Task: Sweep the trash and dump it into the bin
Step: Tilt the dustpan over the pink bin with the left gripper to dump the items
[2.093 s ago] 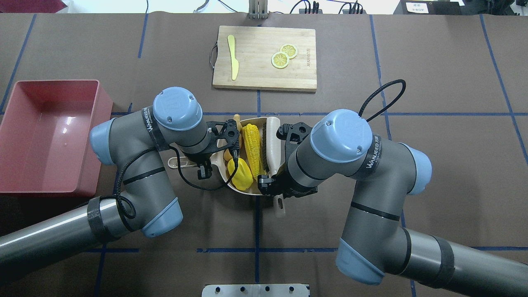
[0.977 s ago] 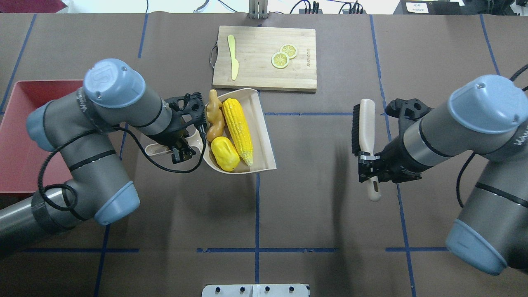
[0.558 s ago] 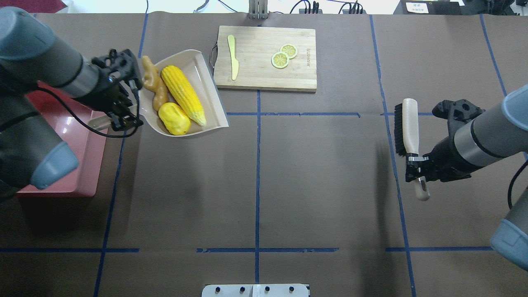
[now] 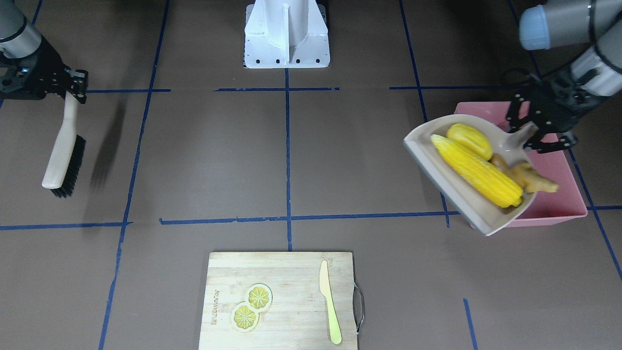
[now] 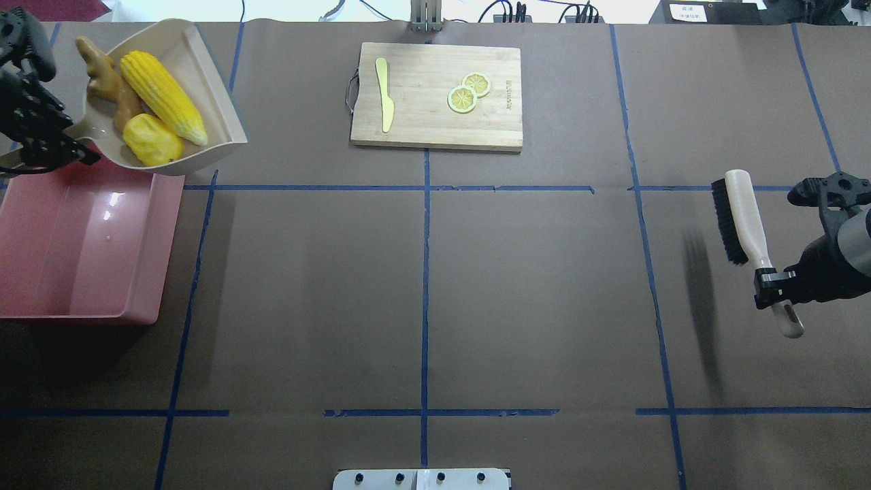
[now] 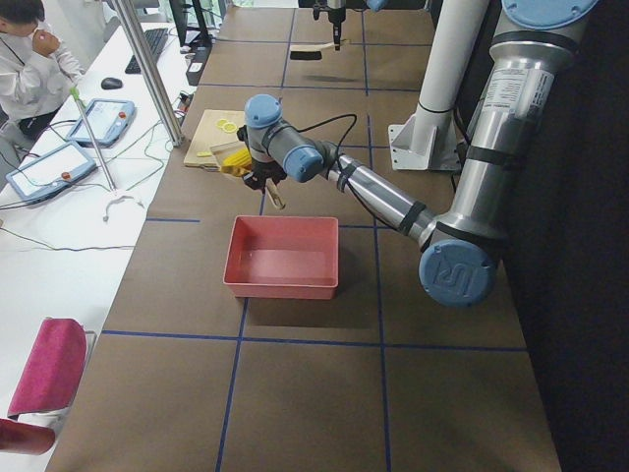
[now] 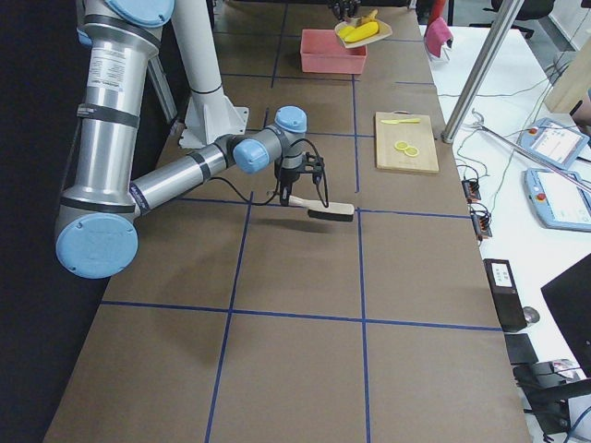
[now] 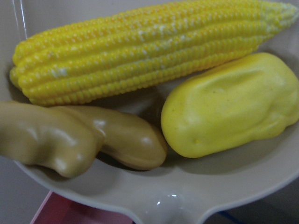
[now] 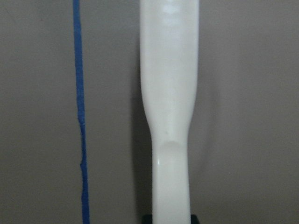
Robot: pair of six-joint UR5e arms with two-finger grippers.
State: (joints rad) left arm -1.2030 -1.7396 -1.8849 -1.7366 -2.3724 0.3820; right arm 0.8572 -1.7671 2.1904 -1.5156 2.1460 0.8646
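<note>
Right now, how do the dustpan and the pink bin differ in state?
The dustpan is held aloft by the left gripper; the bin rests on the table. The dustpan carries the corn cob, yellow lump and ginger root; the bin looks empty. The dustpan is beige and handled; the bin is pink and rectangular. Both are open-topped containers.

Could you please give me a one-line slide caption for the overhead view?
The left gripper holds the loaded dustpan near the pink bin; right gripper holds the brush aside.
</note>
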